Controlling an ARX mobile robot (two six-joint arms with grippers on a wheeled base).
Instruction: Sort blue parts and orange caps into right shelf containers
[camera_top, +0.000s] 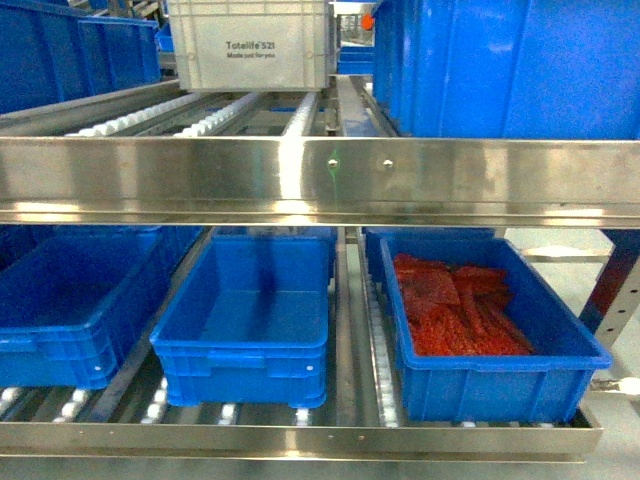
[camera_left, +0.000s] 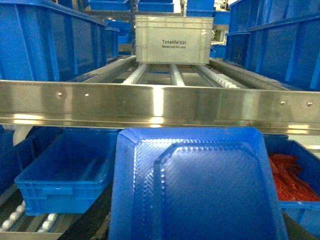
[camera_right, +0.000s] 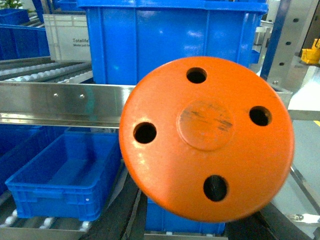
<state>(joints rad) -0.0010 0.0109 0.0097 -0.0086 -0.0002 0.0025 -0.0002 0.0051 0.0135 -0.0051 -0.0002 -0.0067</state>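
Sorting is judged midway: a blue part (camera_left: 197, 185) fills the left wrist view, an orange cap (camera_right: 207, 137) the right, presumably held, though the fingers are only partly seen. Neither has been placed in the lower-shelf bins (camera_top: 250, 320).

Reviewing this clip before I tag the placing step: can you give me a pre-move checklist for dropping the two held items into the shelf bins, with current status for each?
1. Blue part in front of the left wrist camera, apparently held: ok; the end effector itself is partly hidden, grip cannot tell.
2. Orange cap in front of the right wrist camera: ok; grip likewise cannot tell.
3. Middle bin on the lower shelf looks empty and open-topped: ok.
4. Right bin already holds red-orange pieces, with room left: ok.
5. Steel shelf rail runs above the bins; clearance for reaching under it: cannot tell.
6. Arms in the head view: not visible, so positions cannot tell.
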